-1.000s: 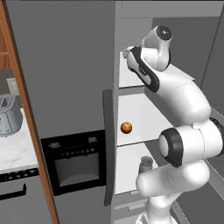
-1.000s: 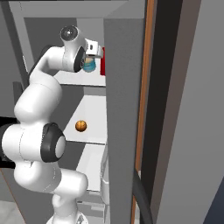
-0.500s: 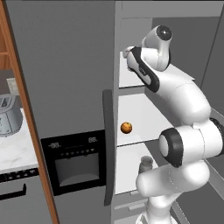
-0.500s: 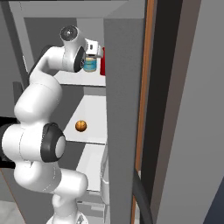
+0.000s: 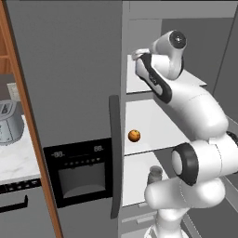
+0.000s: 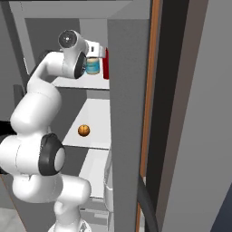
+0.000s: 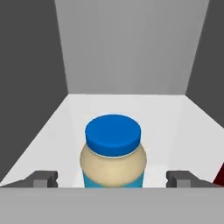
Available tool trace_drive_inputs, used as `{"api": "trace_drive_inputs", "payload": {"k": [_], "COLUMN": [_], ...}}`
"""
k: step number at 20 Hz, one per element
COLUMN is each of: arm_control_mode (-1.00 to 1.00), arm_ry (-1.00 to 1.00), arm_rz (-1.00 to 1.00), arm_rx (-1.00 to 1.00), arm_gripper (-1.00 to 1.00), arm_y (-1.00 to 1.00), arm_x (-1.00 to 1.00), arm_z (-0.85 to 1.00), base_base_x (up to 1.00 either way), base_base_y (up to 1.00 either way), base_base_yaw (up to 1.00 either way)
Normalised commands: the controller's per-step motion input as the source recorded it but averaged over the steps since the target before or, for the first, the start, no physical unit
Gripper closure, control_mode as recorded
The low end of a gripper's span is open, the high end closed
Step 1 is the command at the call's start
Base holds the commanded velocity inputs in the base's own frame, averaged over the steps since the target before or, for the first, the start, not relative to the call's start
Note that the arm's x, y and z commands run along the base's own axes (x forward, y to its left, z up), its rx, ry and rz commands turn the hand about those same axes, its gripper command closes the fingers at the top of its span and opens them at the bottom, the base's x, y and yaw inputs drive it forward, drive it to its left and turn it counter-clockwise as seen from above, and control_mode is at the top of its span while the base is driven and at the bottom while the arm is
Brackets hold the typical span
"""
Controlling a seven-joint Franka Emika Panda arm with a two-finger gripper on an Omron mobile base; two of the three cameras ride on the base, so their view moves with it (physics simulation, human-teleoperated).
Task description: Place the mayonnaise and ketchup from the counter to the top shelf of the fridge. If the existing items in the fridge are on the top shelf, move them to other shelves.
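The pincer (image 7: pixel 112 179) is spread wide apart, with one tip on each side of the mayonnaise jar (image 7: pixel 113 153) and not touching it. The jar has a blue lid and a blue label band; no words can be read. It stands upright on the fridge's top shelf (image 7: pixel 166 127). The red ketchup bottle (image 6: pixel 106 63) stands just beside the pincer.

one mayonnaise jar (image 7: pixel 113 154), one ketchup bottle (image 6: pixel 106 64), one orange fruit (image 5: pixel 134 135), one grey jar (image 5: pixel 155 175), one toaster (image 5: pixel 9 123)

arm: raised, reaching forward | gripper (image 7: pixel 112 178): level, jaws spread wide, gripping nothing
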Motion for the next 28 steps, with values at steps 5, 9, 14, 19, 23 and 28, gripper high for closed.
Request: {"api": "trace_drive_inputs", "payload": {"k": [5, 9, 14, 19, 23, 28], "arm_control_mode": [-1.0, -1.0, -1.0, -1.0, -1.0, -1.0], "arm_ry": [-0.32, -0.34, -0.29, -0.08, 0.0, 0.07], "arm_rz": [0.0, 0.0, 0.0, -0.03, -0.06, -0.04], "arm_rx": [-0.04, -0.06, -0.01, 0.0, 0.03, 0.04], "arm_gripper": [-1.0, -1.0, -1.0, -1.0, -1.0, -1.0], "arm_y": [0.1, 0.22, 0.04, 0.0, -0.04, -0.12], "arm_x": [-0.98, -1.0, -1.0, -1.0, -1.0, -1.0], "arm_z": [0.15, 0.24, 0.37, 0.44, 0.52, 0.49], "base_base_x": [0.0, 0.0, 0.0, 0.0, 0.0, 0.0], "base_base_y": [0.0, 0.0, 0.0, 0.0, 0.0, 0.0], "base_base_yaw": [0.0, 0.0, 0.0, 0.0, 0.0, 0.0]}}
